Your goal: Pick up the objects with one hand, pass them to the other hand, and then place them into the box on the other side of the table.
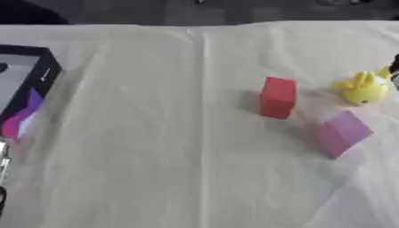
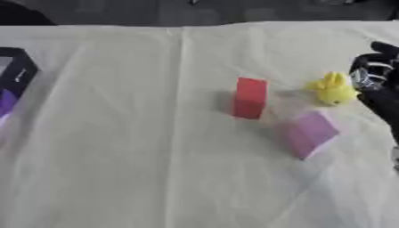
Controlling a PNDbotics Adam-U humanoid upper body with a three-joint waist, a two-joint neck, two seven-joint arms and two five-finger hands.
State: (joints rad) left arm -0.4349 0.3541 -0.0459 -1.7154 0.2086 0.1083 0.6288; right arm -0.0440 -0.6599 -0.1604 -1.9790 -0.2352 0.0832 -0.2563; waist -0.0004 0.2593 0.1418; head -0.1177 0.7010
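A red block (image 1: 277, 97) stands upright on the white cloth, right of the middle. A pink block (image 1: 341, 132) lies tilted just in front of it, to its right. A small yellow toy (image 2: 333, 89) sits further right. My right hand (image 2: 374, 73), black with silver, comes in at the right edge just beside the yellow toy, apart from it and holding nothing, its fingers relaxed. The black-rimmed box (image 1: 45, 73) stands at the left edge. A thin dark and silver sliver of my left hand (image 1: 3, 178) shows at the lower left edge.
The white cloth (image 1: 156, 156) covers the table, with a fold line running down its middle. Something purple and pink (image 1: 22, 116) shows at the box's near wall. Beyond the far table edge it is dark.
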